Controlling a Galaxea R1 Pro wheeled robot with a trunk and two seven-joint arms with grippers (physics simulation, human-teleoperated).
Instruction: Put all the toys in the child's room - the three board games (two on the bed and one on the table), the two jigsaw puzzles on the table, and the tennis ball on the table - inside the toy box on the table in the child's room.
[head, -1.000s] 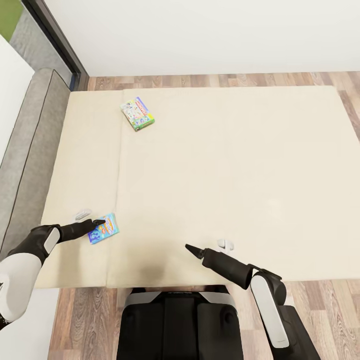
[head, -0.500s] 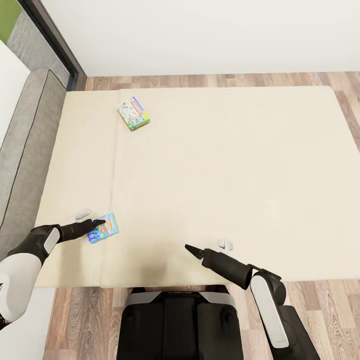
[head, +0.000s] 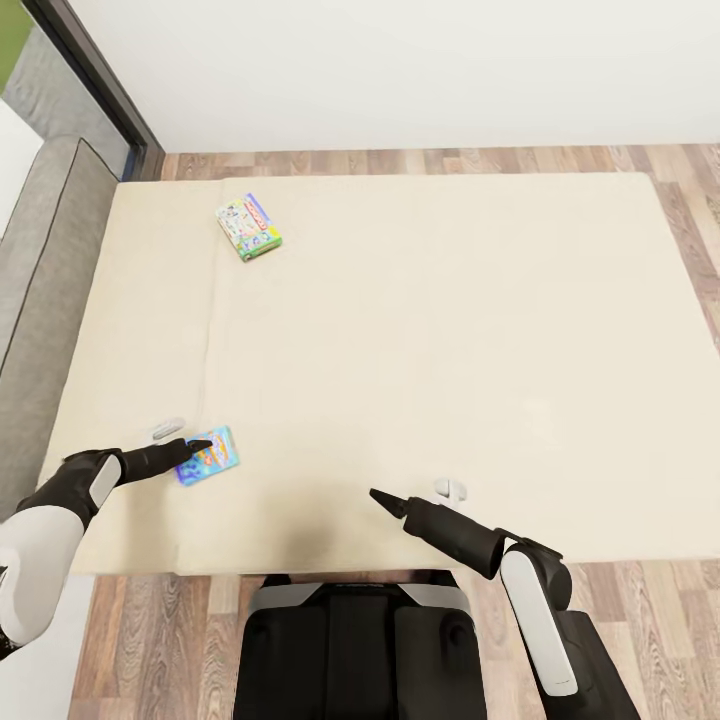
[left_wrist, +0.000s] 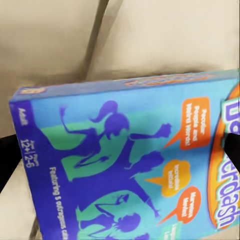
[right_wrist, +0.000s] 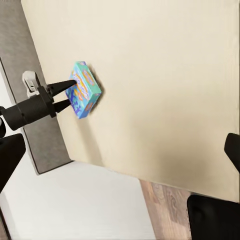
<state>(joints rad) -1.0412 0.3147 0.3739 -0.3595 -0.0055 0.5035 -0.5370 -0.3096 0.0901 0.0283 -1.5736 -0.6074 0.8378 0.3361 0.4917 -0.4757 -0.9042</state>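
Blue board game (head: 208, 455) between left pincer (head: 200, 446) fingers, above bed (head: 420, 330).

In the left wrist view the blue board game (left_wrist: 135, 165) runs off the frame, its title cut short. The green-white board game (head: 249, 227) is too small for its lettering to be read. The bed (head: 420, 330) hides its frame.
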